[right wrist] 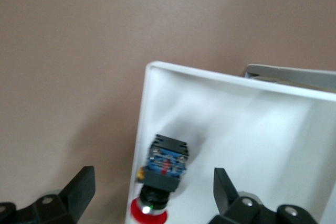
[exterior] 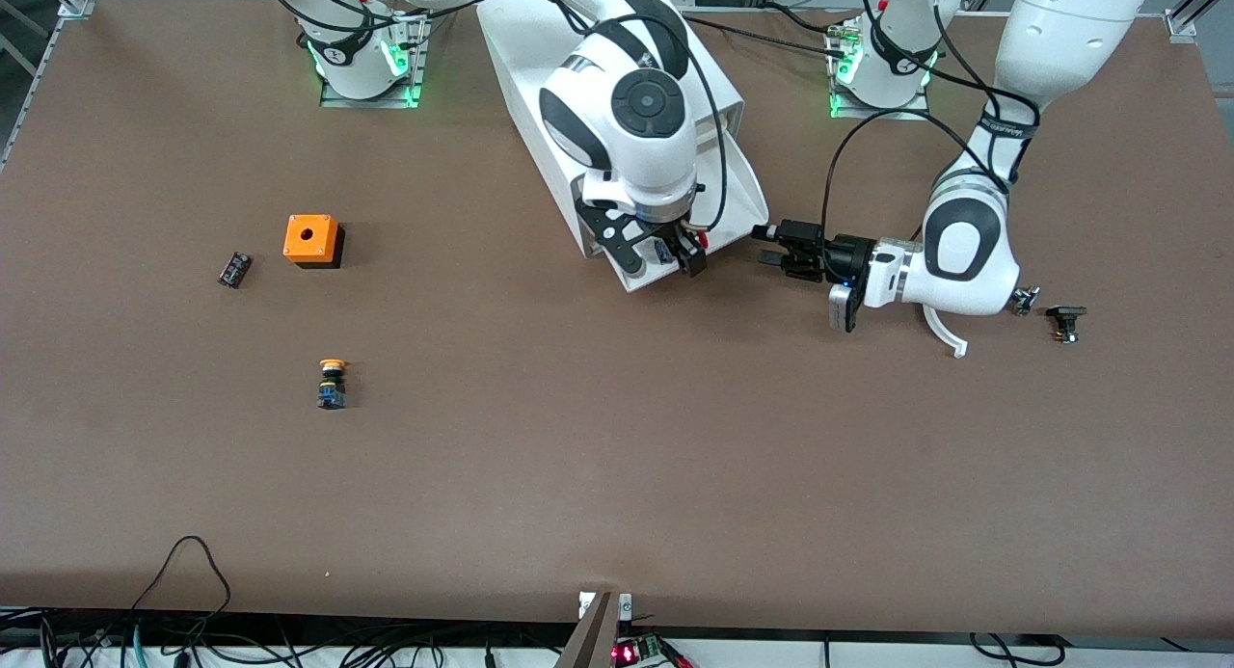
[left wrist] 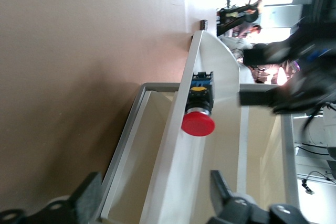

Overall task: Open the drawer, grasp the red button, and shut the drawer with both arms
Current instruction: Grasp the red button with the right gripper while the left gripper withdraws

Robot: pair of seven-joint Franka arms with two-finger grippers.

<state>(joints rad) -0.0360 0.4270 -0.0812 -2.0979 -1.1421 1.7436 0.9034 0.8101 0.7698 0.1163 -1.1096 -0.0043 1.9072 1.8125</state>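
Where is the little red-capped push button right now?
The red-capped push button lies inside the pulled-out white drawer near its front corner, under the open right gripper; the left gripper waits beside the drawer.

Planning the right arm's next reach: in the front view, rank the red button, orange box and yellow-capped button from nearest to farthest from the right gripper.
1. Red button: in the open drawer, under the right gripper.
2. Orange box: toward the right arm's end.
3. Yellow-capped button: nearer the camera than the box.
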